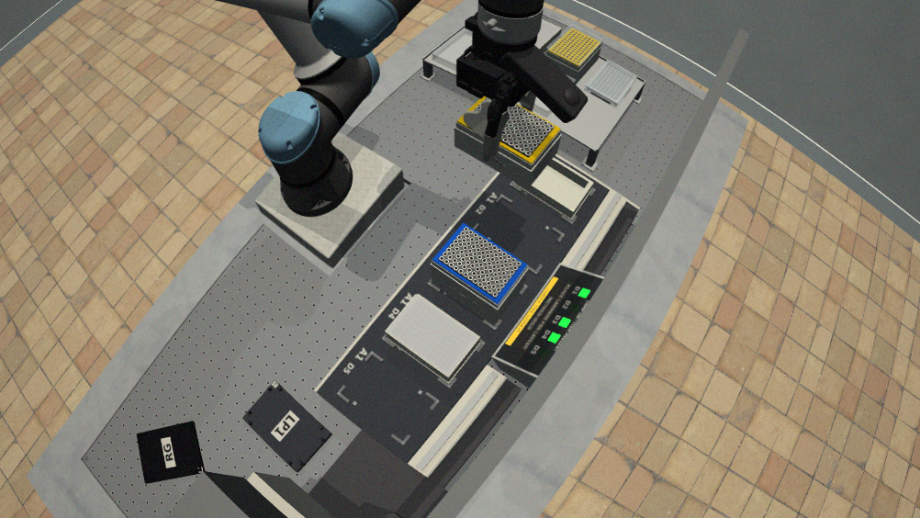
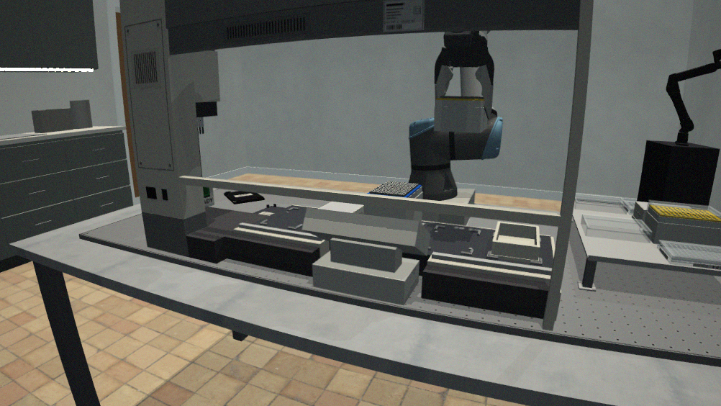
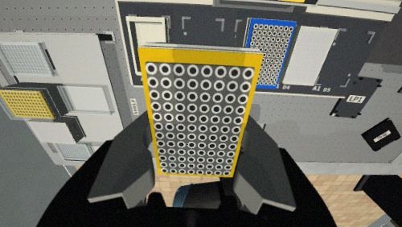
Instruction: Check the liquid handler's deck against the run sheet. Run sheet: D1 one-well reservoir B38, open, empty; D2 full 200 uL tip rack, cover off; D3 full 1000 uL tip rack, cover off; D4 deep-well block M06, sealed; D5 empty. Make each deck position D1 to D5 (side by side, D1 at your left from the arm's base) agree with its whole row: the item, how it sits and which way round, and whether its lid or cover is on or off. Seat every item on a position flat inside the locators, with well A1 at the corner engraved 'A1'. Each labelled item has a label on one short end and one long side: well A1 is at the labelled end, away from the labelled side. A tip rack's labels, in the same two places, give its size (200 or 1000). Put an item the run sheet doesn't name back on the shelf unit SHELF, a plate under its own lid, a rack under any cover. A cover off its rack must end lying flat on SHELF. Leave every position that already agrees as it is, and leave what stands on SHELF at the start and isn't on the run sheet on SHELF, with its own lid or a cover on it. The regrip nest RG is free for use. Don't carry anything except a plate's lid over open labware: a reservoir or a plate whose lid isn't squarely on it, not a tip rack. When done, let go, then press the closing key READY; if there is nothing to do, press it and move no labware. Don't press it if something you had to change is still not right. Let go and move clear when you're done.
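My gripper [image 1: 500,125] [image 2: 463,96] [image 3: 198,111] is shut on a yellow-topped tip rack [image 1: 524,131] [image 2: 461,114] [image 3: 201,113]. The rack is full and has no cover. I hold it by its long sides, high above the table between the shelf and the deck's D1 end. On the deck, an open cream reservoir [image 1: 561,186] [image 2: 515,237] [image 3: 149,32] sits at D1. Position D2 [image 1: 508,221] holds nothing. A blue-topped full tip rack [image 1: 479,262] [image 2: 396,188] [image 3: 270,52] sits at D3. A white sealed block [image 1: 432,334] [image 3: 313,54] sits at D4. D5 [image 1: 379,392] holds nothing.
The shelf unit [image 1: 605,122] [image 3: 80,60] carries another yellow rack [image 1: 573,46] [image 2: 683,212] [image 3: 26,104], a clear plate [image 1: 611,81] and flat covers. The LP1 pad [image 1: 286,425] and the RG nest [image 1: 173,450] lie past D5. A status panel [image 1: 560,321] and a frame post [image 2: 565,201] stand at the deck's front.
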{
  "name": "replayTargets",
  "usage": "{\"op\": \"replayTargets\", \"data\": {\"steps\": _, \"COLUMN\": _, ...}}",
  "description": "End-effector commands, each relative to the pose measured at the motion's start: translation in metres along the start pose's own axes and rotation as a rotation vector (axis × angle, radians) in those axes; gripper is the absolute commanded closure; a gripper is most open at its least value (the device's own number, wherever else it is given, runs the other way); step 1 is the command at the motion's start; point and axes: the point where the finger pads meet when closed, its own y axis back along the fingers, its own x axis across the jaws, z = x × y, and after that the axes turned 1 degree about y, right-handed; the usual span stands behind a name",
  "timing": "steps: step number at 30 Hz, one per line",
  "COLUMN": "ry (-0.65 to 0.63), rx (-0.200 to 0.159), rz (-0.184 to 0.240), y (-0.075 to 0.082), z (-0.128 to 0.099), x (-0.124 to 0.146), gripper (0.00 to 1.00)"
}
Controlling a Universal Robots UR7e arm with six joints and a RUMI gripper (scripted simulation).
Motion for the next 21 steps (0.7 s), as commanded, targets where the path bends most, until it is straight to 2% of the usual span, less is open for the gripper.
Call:
{"op": "replayTargets", "data": {"steps": 1, "ry": 0.0, "rx": 0.001, "rz": 0.0, "y": 0.0, "z": -0.029, "x": 0.0, "gripper": 1.0}}
{"op": "replayTargets", "data": {"steps": 5, "ry": 0.0, "rx": 0.001, "rz": 0.0, "y": 0.0, "z": -0.046, "x": 0.0, "gripper": 1.0}}
{"op": "replayTargets", "data": {"steps": 21, "ry": 0.0, "rx": 0.001, "rz": 0.0, "y": 0.0, "z": -0.046, "x": 0.0, "gripper": 1.0}}
